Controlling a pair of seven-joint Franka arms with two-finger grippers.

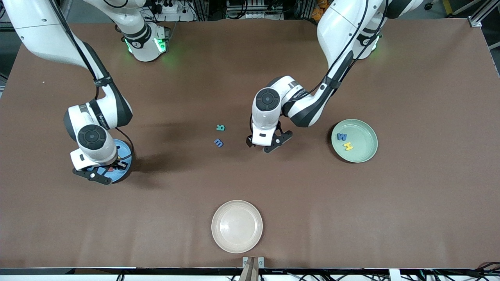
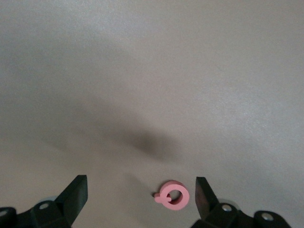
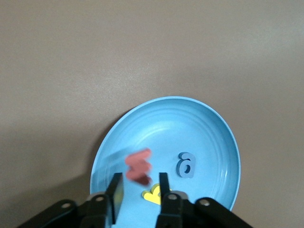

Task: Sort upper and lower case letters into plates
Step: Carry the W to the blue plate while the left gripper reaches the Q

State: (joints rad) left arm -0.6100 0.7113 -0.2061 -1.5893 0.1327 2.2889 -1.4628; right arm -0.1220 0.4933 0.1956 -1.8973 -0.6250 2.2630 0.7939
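My right gripper [image 3: 139, 192] [image 1: 102, 173] hangs over the blue plate [image 3: 190, 123] [image 1: 124, 150], jaws apart. A blurred red letter [image 3: 139, 166] sits loose just off its fingertips, touching neither finger. A blue letter [image 3: 185, 165] and a yellow letter [image 3: 153, 195] lie in that plate. My left gripper [image 2: 141, 194] [image 1: 269, 146] is open low over the table, with a pink letter [image 2: 174, 195] lying flat between its fingers [image 2: 205, 197]. A teal letter [image 1: 220, 127] and a blue letter [image 1: 218, 143] lie on the table beside it. The mint green plate [image 1: 363, 156] holds a blue W [image 1: 341, 136] and a yellow H [image 1: 348, 146].
A cream-white plate [image 1: 237, 226] stands near the table's front edge, nearer to the front camera than the loose letters. The green plate is toward the left arm's end, the blue plate toward the right arm's end.
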